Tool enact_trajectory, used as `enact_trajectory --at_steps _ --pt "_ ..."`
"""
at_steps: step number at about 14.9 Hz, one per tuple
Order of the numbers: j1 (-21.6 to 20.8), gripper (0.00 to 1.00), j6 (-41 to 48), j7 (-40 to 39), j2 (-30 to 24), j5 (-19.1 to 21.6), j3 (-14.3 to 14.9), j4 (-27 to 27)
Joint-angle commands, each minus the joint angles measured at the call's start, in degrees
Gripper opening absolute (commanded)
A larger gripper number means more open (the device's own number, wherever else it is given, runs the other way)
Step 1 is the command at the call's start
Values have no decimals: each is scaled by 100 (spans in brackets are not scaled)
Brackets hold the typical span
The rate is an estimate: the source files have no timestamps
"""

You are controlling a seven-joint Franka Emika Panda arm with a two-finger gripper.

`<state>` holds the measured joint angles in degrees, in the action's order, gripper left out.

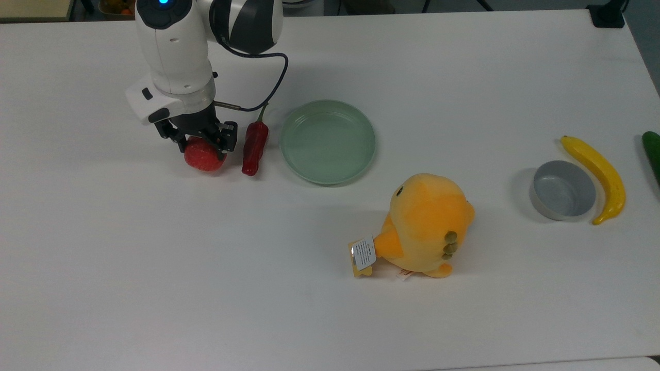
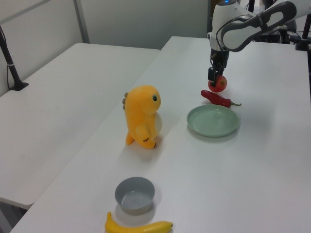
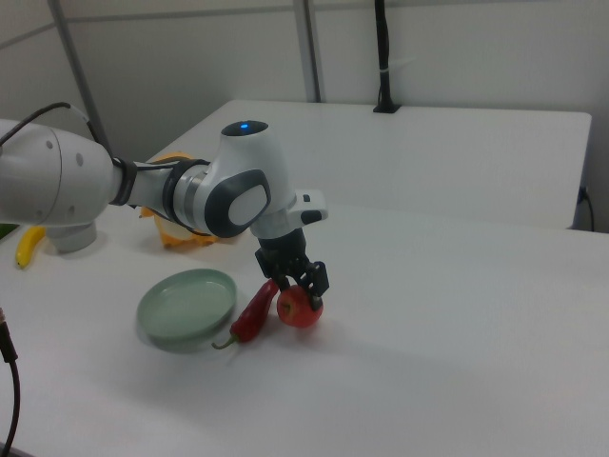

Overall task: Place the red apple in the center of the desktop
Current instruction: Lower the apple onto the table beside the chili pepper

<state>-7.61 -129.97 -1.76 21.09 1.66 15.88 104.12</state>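
The red apple (image 1: 204,157) rests low on the white desktop (image 1: 154,268), toward the top view's left and just left of a red chili pepper (image 1: 254,147). My gripper (image 1: 202,145) comes down on it from above, with the fingers closed against its sides. In the left view the apple (image 2: 217,85) sits behind the chili (image 2: 219,99) under the gripper (image 2: 215,77). The right view has the apple (image 3: 301,310) touching the table below the gripper (image 3: 303,290).
A pale green plate (image 1: 327,141) lies right of the chili. An orange plush toy (image 1: 428,221) stands near the middle. A grey bowl (image 1: 562,189), a banana (image 1: 600,175) and a green cucumber end (image 1: 652,149) sit at the top view's right.
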Motion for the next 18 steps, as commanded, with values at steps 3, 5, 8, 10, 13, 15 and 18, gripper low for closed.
enact_trajectory --at_steps 3,5,8,10,13,15,18 --pt "-21 79 -73 53 27 124 3 -41" --pt "-30 94 -64 53 27 124 3 -41" --pt "-21 100 -64 53 27 124 3 -49" --pt "-21 100 -64 53 27 124 3 -49" --pt "-21 100 -64 62 27 124 3 -67" --pt "-21 100 -46 62 27 124 3 -85" --pt "-12 100 -38 62 18 124 3 -102"
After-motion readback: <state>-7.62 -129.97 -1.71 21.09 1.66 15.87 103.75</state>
